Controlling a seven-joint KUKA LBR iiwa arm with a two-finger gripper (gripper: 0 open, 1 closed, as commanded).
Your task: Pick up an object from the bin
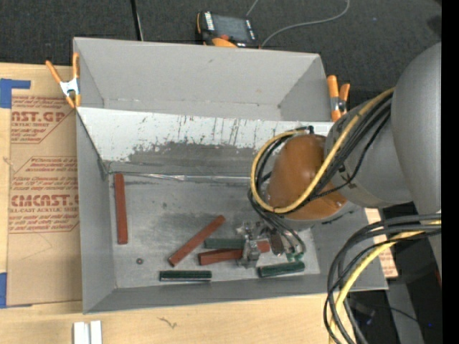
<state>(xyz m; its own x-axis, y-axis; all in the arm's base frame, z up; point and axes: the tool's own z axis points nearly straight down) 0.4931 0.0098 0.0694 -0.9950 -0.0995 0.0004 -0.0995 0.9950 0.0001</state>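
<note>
We judge the claw [251, 248] low over a short red stick [215, 258], cannot tell whether it's clamped; next, grip and lift.

In the bin [193, 70], a lone stick [120, 208] lies along the left wall. Near the middle, a slanted stick [196, 241] runs toward the front edge, where a flat stick [185, 276] lies. Toward the front right corner, a cluster of sticks [222, 244] sits beneath the gripper [252, 251].
</note>
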